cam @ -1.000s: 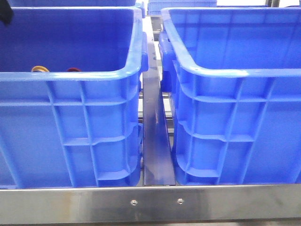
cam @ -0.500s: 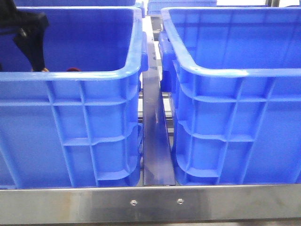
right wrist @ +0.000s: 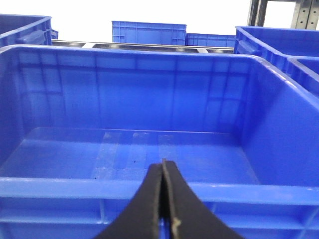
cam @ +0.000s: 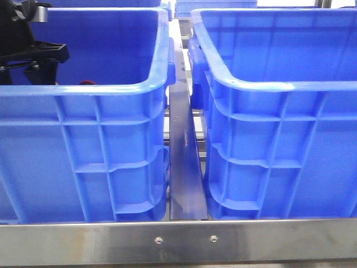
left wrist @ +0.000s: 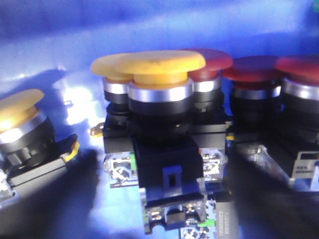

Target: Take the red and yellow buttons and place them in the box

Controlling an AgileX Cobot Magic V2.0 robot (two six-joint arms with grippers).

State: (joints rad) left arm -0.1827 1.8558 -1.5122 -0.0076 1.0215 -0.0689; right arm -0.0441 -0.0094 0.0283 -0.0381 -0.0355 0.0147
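1. Steel-edged bench (cam: 178,243) along the bottom of the front view, more blue crates and racking far behind in the right wrist view.
2. Two look-alike blue crates side by side: left crate (cam: 111,89) filling the left half of the front frame, right crate (cam: 268,84) the right half, a narrow metal rail between them.
3. Left arm (cam: 25,47) dipped into the left crate at the upper left of the front frame, black links just above the near rim; fingertips hidden below the rim and but blurred at the lower corners of the left wrist view, so jaws open.
4. Left wrist view packed with buttons on the crate floor: front yellow button (left wrist: 159,67) at frame centre on its black switch block, a second yellow cap just behind it, another yellow one (left wrist: 20,117) at the left edge, tilted.
5. Red buttons (left wrist: 254,69) ranged toward the right of that frame, standing close beside one another; a sliver of one red cap (cam: 87,82) peeking over the near rim in the front view.
6. Camera aimed squarely at the centre yellow button, probably lined up for a grasp (likely first pick).
7. Right gripper (right wrist: 162,199) at the bottom centre of its view, fingers pressed together with nothing between, hanging over the near rim of the empty right crate (right wrist: 149,189), most likely the destination box, waiting.
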